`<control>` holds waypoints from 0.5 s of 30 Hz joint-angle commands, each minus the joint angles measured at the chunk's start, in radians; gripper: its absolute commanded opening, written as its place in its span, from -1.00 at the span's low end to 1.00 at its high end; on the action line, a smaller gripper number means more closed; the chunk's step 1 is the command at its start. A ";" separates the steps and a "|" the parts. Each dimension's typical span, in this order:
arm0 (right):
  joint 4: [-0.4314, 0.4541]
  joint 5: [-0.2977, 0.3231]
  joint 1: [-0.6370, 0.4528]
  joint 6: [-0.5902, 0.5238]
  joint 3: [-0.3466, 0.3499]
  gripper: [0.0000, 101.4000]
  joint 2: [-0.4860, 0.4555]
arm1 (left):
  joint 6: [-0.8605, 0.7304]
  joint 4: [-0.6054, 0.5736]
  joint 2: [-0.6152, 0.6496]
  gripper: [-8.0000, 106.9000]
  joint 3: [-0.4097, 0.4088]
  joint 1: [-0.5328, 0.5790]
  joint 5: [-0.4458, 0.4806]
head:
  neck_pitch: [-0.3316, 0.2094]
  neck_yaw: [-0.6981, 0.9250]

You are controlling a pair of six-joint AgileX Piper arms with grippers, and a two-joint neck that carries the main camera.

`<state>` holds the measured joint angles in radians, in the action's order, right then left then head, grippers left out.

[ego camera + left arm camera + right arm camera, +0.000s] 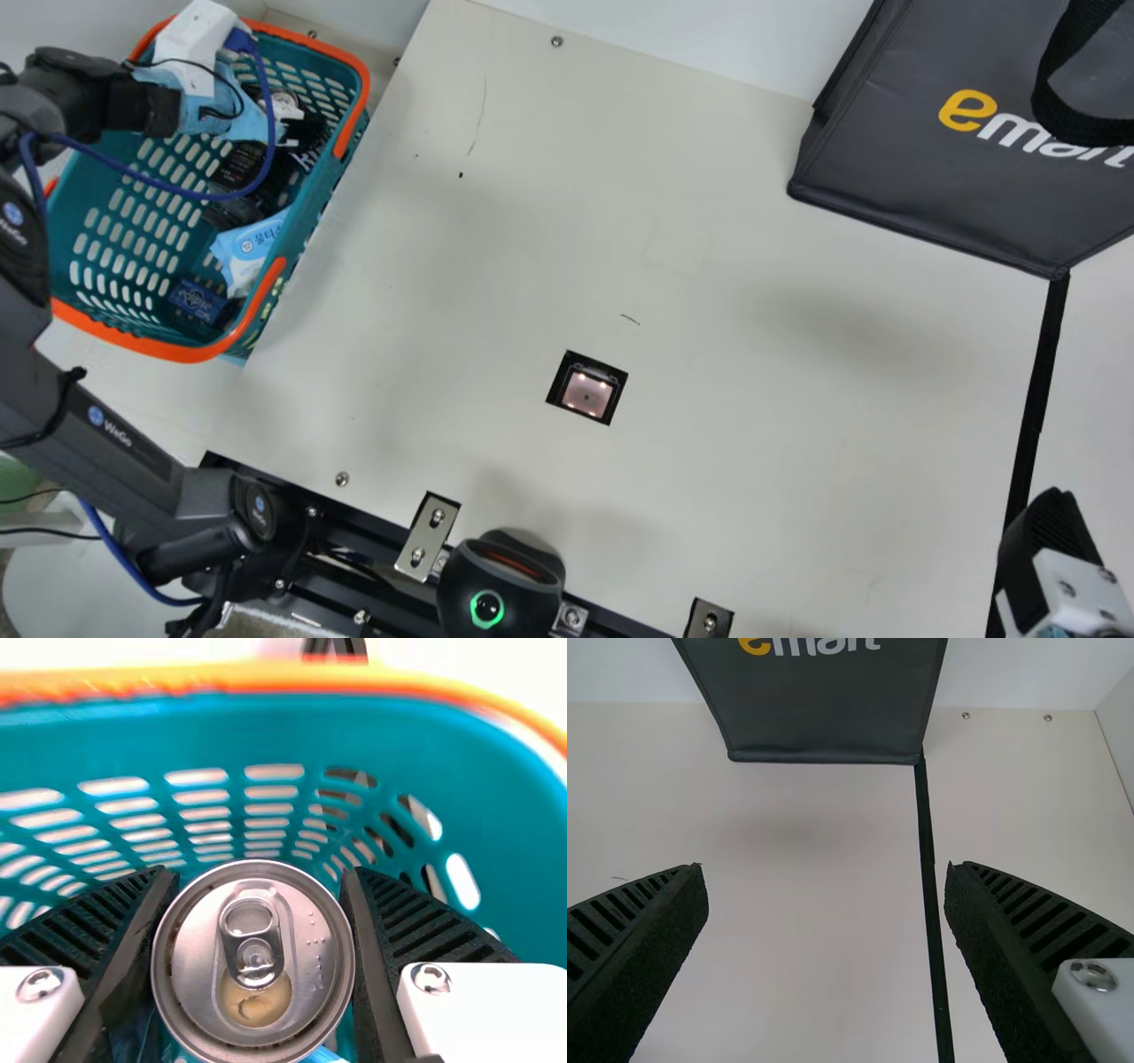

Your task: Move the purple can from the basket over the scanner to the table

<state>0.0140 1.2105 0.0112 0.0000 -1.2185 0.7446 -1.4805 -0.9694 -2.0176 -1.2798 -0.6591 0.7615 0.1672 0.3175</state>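
1. The cream surface [744, 408] spans the main view and runs past its edges.
2. My left arm [84, 434] climbs the main view's left side, its elbow cut off by the edge, and bends back in over the basket; cables and a light blue wrapping hide parts of its wrist.
3. The dark bag [895, 159], cropped at the upper right, stands on the surface.
4. The teal basket [164, 337] sits at the upper left, my arm covering part of its rim; the dark items [237, 173] inside it are hard to make out.
5. My left gripper [252, 115] is at the basket, its fingers closed on both sides of the can.
6. My right gripper [1045, 540] is cut off at the lower right; in its wrist view my right gripper [826, 873] has its fingers spread wide above the surface.
7. I hold the can [310, 992] inside the basket, silver lid facing my wrist camera; its side is hidden.
8. The lit scanner [586, 394] is set into the surface.
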 commanded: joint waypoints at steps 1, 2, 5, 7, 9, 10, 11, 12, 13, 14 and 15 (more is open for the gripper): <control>0.000 0.000 0.000 0.000 0.000 0.87 0.000 | -0.001 -0.021 0.039 -1.00 0.020 -0.002 -0.011 | -0.029 0.004; 0.000 0.000 0.000 0.000 0.000 0.87 0.000 | 0.000 -0.029 0.059 -1.00 0.030 -0.004 -0.017 | -0.029 0.004; 0.000 0.000 0.000 0.000 0.000 0.87 0.000 | 0.004 -0.049 0.119 -1.00 0.062 -0.010 -0.035 | -0.029 0.004; 0.000 0.000 0.000 0.000 0.000 0.87 0.000 | 0.012 -0.058 0.163 -1.00 0.083 -0.014 -0.047 | -0.029 0.004; 0.000 0.000 0.000 0.000 0.000 0.87 0.000 | 0.025 -0.061 0.207 -1.00 0.102 -0.016 -0.061 | -0.029 0.004; 0.000 0.000 0.000 0.000 0.000 0.87 0.000 | 0.034 -0.060 0.230 -1.00 0.112 -0.017 -0.070 | -0.029 0.004; 0.000 0.000 0.000 0.000 0.000 0.87 0.000 | 0.044 -0.057 0.254 -1.00 0.122 -0.017 -0.082 | -0.029 0.004; 0.000 0.000 0.000 0.000 0.000 0.87 0.000 | 0.056 -0.052 0.277 -1.00 0.131 -0.016 -0.094 | -0.029 0.004; 0.000 0.000 0.000 0.000 0.000 0.87 0.000 | 0.070 -0.046 0.300 -1.00 0.140 -0.015 -0.106 | -0.029 0.004; 0.000 0.000 0.000 0.000 0.000 0.87 0.000 | 0.085 -0.038 0.324 -1.00 0.149 -0.014 -0.118 | -0.029 0.004; 0.000 0.000 0.000 0.000 0.000 0.87 0.000 | 0.104 -0.027 0.347 -1.00 0.156 -0.012 -0.130 | -0.029 0.004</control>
<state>0.0140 1.2105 0.0112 0.0000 -1.2185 0.7446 -1.4007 -1.0068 -1.7224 -1.1304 -0.6733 0.6498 0.1672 0.3191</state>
